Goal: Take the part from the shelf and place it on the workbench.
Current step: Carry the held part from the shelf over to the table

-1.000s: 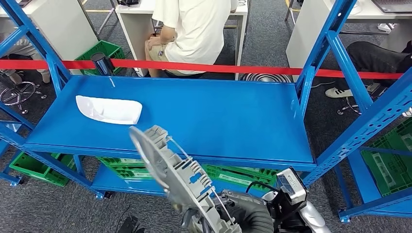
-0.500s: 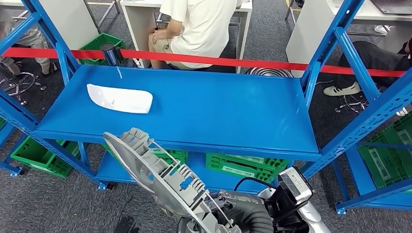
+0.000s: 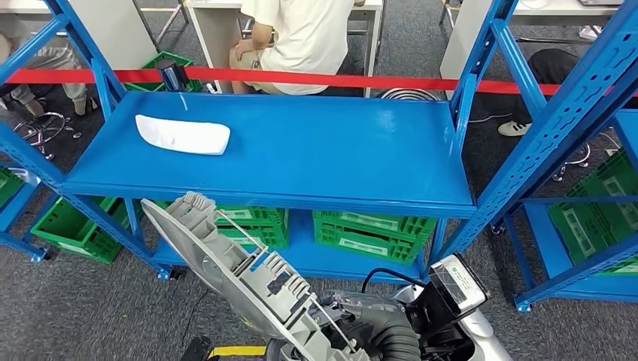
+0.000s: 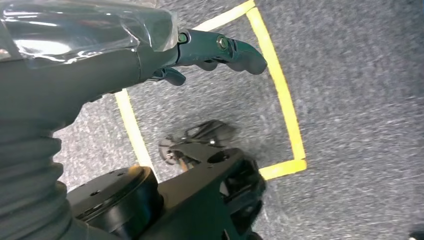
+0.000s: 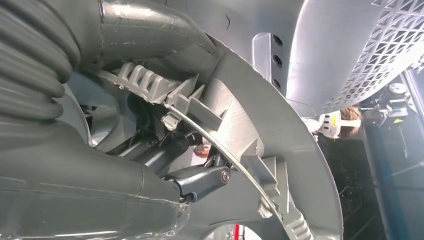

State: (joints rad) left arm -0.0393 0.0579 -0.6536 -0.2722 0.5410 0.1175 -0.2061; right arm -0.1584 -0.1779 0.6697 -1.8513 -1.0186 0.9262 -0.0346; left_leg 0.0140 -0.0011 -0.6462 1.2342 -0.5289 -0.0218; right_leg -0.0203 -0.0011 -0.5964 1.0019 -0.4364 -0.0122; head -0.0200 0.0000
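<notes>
**Grey part riding in the right robot hand**

The right robot hand (image 5: 165, 165) is gripping the grey part (image 3: 241, 274) by its ribbed back, off the shelf (image 3: 301, 162) ahead. It is looking rigid, light, awkwardly long. The left robot hand (image 4: 210, 50) is hanging, holding nothing.

The grey part (image 3: 248, 278) hides most of the right hand (image 5: 200, 180) gripping it, and its lower end is cut off at the near edge; the seated person (image 3: 301, 30) is cropped above the shoulders
</notes>
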